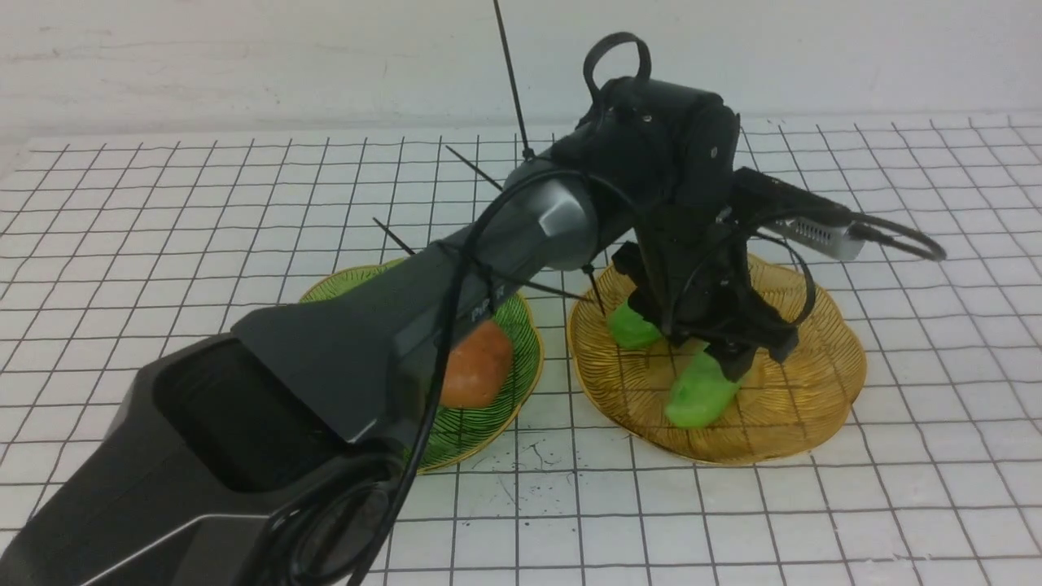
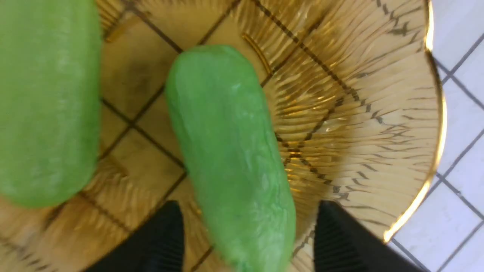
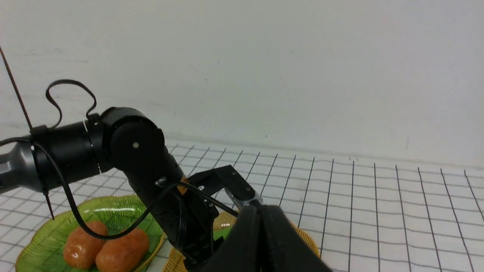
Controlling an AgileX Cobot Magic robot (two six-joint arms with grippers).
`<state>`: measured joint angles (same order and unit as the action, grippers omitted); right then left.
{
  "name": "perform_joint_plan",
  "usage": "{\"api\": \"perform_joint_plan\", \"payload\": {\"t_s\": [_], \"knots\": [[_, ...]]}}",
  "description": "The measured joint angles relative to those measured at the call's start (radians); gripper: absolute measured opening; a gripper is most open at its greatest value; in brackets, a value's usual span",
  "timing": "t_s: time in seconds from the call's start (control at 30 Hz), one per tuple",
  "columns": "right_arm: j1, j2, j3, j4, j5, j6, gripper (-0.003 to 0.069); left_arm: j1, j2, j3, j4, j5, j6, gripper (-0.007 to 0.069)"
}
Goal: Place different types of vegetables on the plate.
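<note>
Two light-green cucumbers lie on the amber glass plate [image 1: 802, 407]: one near its front [image 1: 696, 397], one further back [image 1: 631, 327]. My left gripper [image 1: 727, 358] hangs low over the front cucumber [image 2: 230, 151], open; its black fingers [image 2: 340, 241] stand on either side of the cucumber's end with small gaps. The other cucumber [image 2: 45, 98] lies beside it. Two orange-brown potatoes [image 3: 79, 243] [image 3: 123, 249] rest on the green plate [image 3: 41, 245]; in the front view only one potato [image 1: 479, 366] shows past the arm. My right gripper [image 3: 260, 212] is shut and empty, held off to the side.
The green plate [image 1: 488, 427] and the amber plate [image 2: 378, 113] stand side by side on the white gridded table [image 1: 895, 505]. My left arm [image 1: 456, 277] crosses over the green plate and hides much of it. A white wall closes the far side.
</note>
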<state>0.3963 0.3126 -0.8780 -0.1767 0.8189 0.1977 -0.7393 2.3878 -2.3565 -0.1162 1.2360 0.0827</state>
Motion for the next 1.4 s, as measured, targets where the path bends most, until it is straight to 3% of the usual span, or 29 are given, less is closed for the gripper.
{"api": "perform_joint_plan", "payload": {"t_s": [0.03,0.2,0.3,0.6,0.77,1.03,1.1,1.4], "knots": [[0.000,-0.024,0.000,0.000,0.000,0.000,-0.0015,0.000,-0.010,0.000,0.003,0.001,-0.001,0.0363],[0.000,-0.161,0.023,0.000,-0.019,0.000,-0.0015,0.000,-0.128,0.000,0.021,0.004,-0.002,0.0076],[0.000,-0.259,0.087,-0.001,-0.050,0.021,-0.0015,0.000,-0.199,0.000,0.022,0.011,-0.002,0.0010],[0.000,-0.330,0.340,-0.003,-0.157,0.192,-0.0015,-0.005,-0.457,0.106,0.022,0.019,-0.009,-0.0008],[0.000,-0.330,0.403,-0.034,-0.284,0.212,-0.0015,-0.005,-0.636,0.308,0.071,0.020,-0.009,-0.0008],[0.000,-0.330,0.408,-0.142,-0.336,0.212,-0.0015,-0.005,-0.943,0.679,0.097,0.020,-0.011,-0.0008],[0.000,-0.330,0.408,-0.154,-0.337,0.212,-0.0015,-0.005,-1.084,0.839,0.109,-0.029,-0.023,-0.0008],[0.000,-0.330,0.408,-0.158,-0.339,0.212,-0.0015,-0.005,-1.376,1.191,0.199,-0.236,-0.121,-0.0008]]}}
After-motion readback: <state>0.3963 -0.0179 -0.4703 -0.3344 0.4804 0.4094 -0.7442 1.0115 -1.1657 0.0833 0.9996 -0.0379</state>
